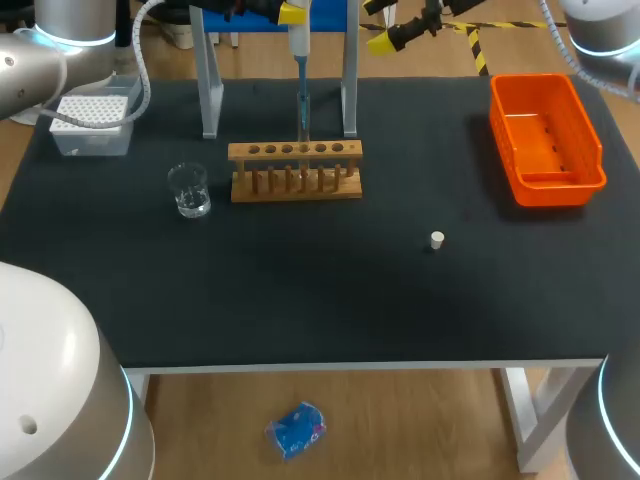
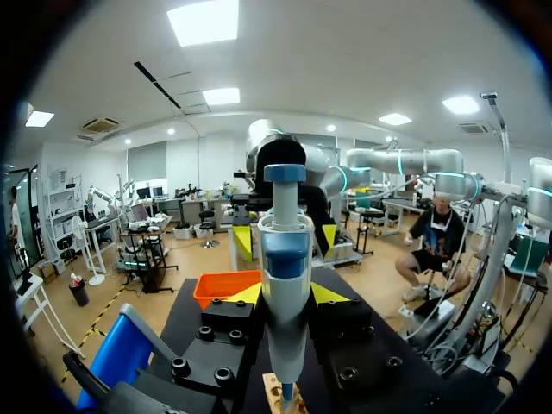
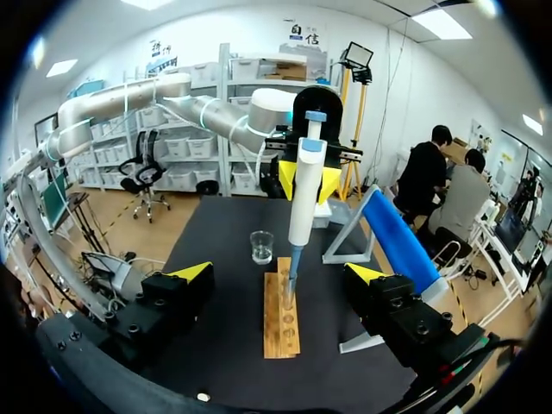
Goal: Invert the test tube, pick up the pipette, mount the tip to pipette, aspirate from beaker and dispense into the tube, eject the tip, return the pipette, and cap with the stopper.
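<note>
Spillage looked the likeliest failure. The pipette (image 2: 285, 259) stood upright over the wooden rack (image 1: 295, 170), clamped from both sides by the yellow tips of the left gripper (image 2: 286, 295). Its tip (image 3: 290, 280) was lowered into what seemed to be the test tube (image 1: 303, 132), seated in a middle hole, though the tube was too slight to make out clearly. I judged the dispensing step to be in hand. If so, a tip leaning off-centre against the glass mouth could have levered the tube sideways on withdrawal, or lifted it out of the rack if it jammed. A pull that was not straight up might also have dragged the light rack across the table (image 1: 300, 300). Any slip in the grip would have let the tip drop deeper and strike the tube's bottom. The right gripper (image 3: 278, 272) hung wide apart and empty, far on the table and right of the pipette, facing along the rack. Carrying the pipette to the orange bin (image 1: 545, 140) at the far right for ejection could therefore have brought the two arms into contact. The beaker (image 1: 188, 190), just left of the rack and holding liquid, could have been knocked over by a low swing that way. The small stopper (image 1: 437, 239), alone on the near right, could easily have rolled off under a poorly centred pinch.
</note>
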Motion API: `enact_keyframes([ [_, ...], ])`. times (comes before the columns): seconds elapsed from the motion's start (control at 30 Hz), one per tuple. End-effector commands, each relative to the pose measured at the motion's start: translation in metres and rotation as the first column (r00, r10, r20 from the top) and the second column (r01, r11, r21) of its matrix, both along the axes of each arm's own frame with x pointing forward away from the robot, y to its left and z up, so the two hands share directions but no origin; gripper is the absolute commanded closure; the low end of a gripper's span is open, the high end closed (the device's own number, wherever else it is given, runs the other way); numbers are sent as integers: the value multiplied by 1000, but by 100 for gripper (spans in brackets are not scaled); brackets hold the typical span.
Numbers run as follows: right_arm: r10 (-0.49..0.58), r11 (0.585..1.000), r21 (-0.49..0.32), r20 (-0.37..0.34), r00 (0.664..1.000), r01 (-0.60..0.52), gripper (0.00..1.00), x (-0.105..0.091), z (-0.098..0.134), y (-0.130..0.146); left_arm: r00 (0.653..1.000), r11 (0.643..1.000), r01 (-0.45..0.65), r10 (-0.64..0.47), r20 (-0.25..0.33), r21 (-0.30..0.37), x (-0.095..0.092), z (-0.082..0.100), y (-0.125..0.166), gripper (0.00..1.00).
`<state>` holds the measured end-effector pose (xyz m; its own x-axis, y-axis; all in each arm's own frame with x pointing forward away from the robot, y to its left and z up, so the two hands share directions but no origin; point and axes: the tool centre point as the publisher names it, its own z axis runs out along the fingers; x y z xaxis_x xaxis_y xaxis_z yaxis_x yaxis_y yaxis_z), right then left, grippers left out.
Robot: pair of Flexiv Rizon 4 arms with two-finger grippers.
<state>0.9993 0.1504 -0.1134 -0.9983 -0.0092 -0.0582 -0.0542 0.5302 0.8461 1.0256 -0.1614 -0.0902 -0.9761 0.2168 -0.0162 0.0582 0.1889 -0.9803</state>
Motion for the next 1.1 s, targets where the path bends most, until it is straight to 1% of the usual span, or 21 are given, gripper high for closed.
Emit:
enact_keyframes([
  [0.03, -12, 998, 67, 13, 1000, 11, 0, -7, -31, -1, 1000, 1000, 6, -6, -2, 4, 1, 1, 1, 100],
  [0.1, -15, 996, 92, -2, 1000, 15, 0, -9, -45, -2, 1000, 1000, 6, -6, -2, 4, 1, 1, 1, 100],
  [0.17, -11, 995, 98, -4, 1000, 11, 0, -13, -56, -2, 1000, 1000, 6, -6, -2, 4, 1, 1, 1, 100],
  [0.3, -3, 994, 112, -4, 1000, 4, 0, -17, -73, 0, 1000, 1000, 6, -6, -2, 4, 1, 1, 1, 100],
  [0.43, 2, 993, 119, -14, 1000, 0, 0, -16, -88, 4, 1000, 1000, 6, -6, -2, 4, 1, 1, 1, 100],
  [0.67, 9, 993, 119, -25, 1000, -6, 0, -13, -98, 11, 1000, 1000, 6, -6, -2, 4, 1, 1, 1, 100],
  [1.1, 17, 992, 124, -33, 999, -12, 0, -16, -99, 15, 1000, 1000, 6, -6, -2, 4, 1, 1, 1, 100],
])
